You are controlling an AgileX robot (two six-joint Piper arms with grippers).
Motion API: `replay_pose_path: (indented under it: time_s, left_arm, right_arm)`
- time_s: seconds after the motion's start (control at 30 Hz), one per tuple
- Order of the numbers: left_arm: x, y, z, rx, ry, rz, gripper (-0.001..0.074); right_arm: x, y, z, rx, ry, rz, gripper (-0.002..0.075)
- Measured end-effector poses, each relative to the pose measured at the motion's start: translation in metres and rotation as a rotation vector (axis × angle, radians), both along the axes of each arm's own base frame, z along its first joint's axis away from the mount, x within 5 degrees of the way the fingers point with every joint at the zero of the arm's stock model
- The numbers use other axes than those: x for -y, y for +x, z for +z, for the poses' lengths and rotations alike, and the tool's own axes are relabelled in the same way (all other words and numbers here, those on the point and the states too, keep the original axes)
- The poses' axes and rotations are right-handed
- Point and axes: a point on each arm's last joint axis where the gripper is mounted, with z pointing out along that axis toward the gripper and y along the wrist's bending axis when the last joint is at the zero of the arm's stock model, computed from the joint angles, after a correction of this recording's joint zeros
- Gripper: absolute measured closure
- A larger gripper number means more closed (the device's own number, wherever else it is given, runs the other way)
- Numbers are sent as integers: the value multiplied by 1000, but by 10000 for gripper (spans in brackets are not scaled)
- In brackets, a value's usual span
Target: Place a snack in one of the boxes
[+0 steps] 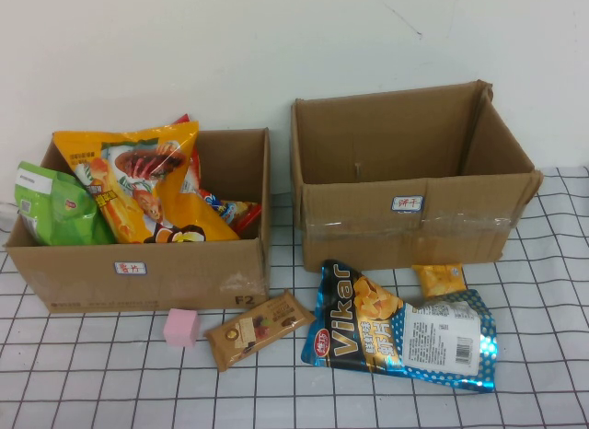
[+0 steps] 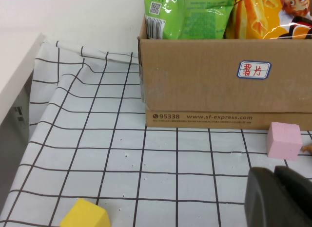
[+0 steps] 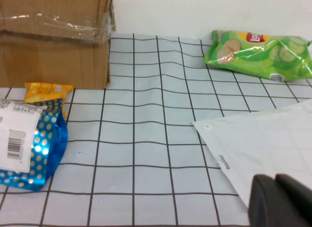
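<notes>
On the table, the blue Vikar snack bag lies before the empty right box; the left box holds snacks. Only the wrist views show the left gripper near a yellow block, and the right gripper beside a white pouch and green bag. Both grippers' fingers are closed.

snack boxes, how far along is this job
The left box already holds several snack bags; the right box shows no snacks inside. Nothing is in hand: the left gripper and right gripper hang well above the table, each showing only at the edge of its own wrist view. Left to do: the blue Vikar bag, the brown snack bar and a small yellow packet lie on the table.
</notes>
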Motion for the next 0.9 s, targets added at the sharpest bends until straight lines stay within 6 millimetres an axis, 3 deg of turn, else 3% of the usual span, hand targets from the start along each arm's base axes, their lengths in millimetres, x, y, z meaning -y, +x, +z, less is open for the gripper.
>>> replay_pose_path:
  time_s: [0.9]
  left_arm:
    - [2,0,0,0,-2,-42,737]
  right_arm:
    - [0,0,0,1,8,-2,727]
